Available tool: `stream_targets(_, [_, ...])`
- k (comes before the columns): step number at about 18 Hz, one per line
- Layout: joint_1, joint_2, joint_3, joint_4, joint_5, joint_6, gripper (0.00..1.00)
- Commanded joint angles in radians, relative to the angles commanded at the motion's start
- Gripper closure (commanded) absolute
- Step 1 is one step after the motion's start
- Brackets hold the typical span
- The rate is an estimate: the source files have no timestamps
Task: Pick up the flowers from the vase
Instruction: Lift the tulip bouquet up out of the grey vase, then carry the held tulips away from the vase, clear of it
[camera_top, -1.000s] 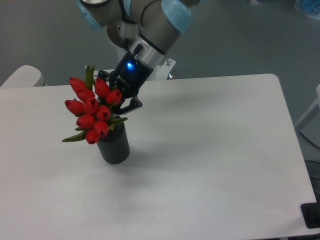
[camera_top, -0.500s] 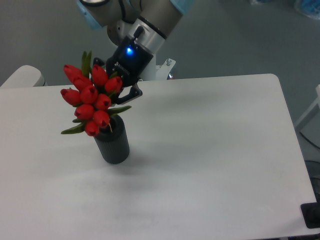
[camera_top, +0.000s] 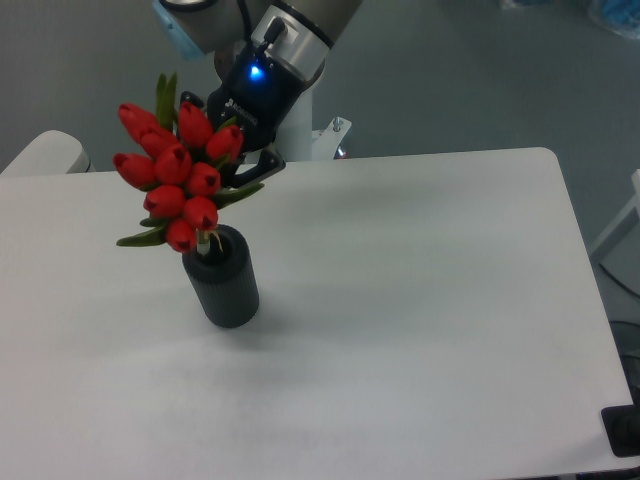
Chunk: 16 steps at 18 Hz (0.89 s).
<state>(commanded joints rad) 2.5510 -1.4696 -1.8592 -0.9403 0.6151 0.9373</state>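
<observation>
So from my seat the white counter (camera_top: 420, 300) fills most of the view, and the arm (camera_top: 290, 40) comes in from the top, slanting down and to the left. Its end effector (camera_top: 238, 150) is clamped on the flowers (camera_top: 172, 175) from behind, blue light glowing on the wrist. That bunch hangs tilted left, with the lowest bud just over the rim of the vase (camera_top: 224, 285), which stands upright on the counter.

Looks like a robotics lab: plain white bench (camera_top: 400, 300), bare grey floor (camera_top: 480, 80) beyond its far edge, industrial robot arm (camera_top: 290, 30) mounted at the far side.
</observation>
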Motion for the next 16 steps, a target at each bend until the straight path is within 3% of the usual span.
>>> stream_targets(16, [0.024,0.006,0.057,-0.006,0.003,0.002,0.67])
